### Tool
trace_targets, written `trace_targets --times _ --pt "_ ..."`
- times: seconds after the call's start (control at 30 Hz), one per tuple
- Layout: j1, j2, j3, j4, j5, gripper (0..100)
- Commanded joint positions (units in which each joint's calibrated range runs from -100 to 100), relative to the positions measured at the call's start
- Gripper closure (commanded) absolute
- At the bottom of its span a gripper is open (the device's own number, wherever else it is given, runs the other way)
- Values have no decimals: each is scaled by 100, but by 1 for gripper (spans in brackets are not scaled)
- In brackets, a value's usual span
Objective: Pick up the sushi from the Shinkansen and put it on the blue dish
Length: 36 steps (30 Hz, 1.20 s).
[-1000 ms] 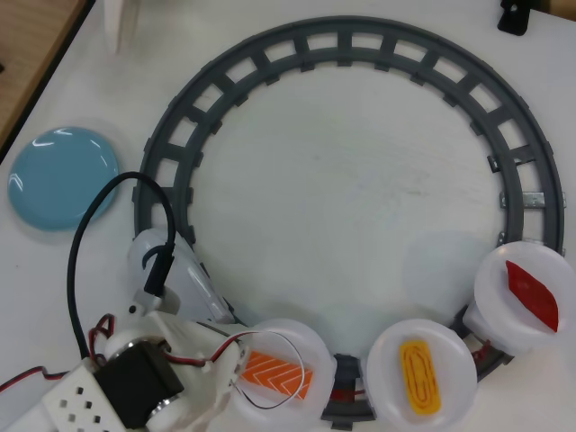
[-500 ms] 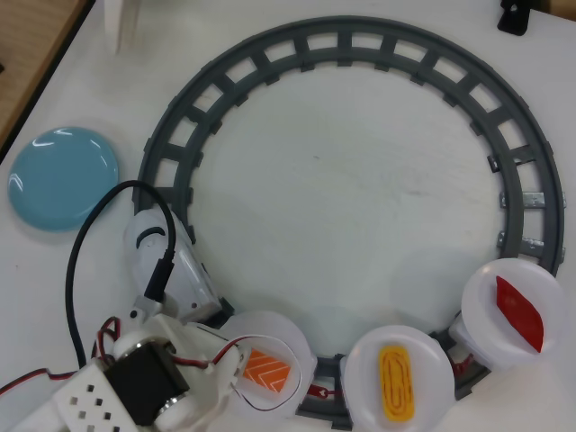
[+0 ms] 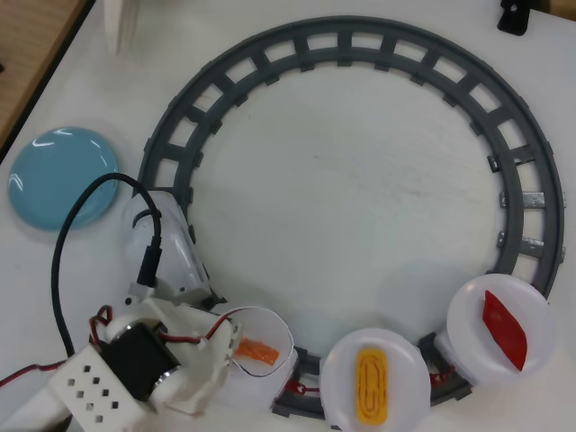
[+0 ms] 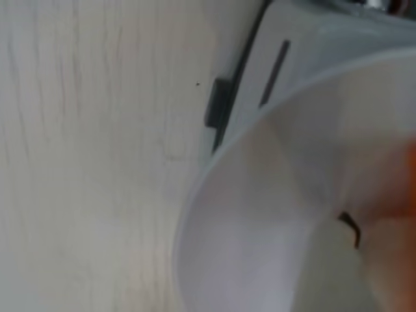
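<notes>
The orange sushi (image 3: pixel 258 352) lies on the first white plate (image 3: pixel 274 324) behind the white Shinkansen (image 3: pixel 169 241), at the lower left of the grey circular track (image 3: pixel 360 45) in the overhead view. My gripper (image 3: pixel 236 349) is down over that plate at the sushi's left end. Its fingertips are hidden under the arm, so I cannot tell how the jaws stand. The blue dish (image 3: pixel 63 175) sits empty at the upper left, outside the track. The wrist view is a blurred close-up of the plate's rim (image 4: pixel 195 195), with an orange blur (image 4: pixel 408 182) at the right edge.
A yellow egg piece (image 3: pixel 373 382) and a red pointed piece (image 3: pixel 506 329) ride on the two following white plates. A black cable (image 3: pixel 99 193) loops from the arm past the train towards the dish. The table's wooden edge (image 3: pixel 27 54) runs along the upper left.
</notes>
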State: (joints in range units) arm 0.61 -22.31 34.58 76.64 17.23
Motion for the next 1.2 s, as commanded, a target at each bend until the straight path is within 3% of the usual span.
trace_targets --times 0.0,0.47,0.8,1.17 --pt "-44 -21 -158 1 19 97" --pt "-378 -21 -2773 1495 14 97" --pt "-2526 -71 -3008 1631 -452 97" --pt "-4436 12 -2566 332 -980 97"
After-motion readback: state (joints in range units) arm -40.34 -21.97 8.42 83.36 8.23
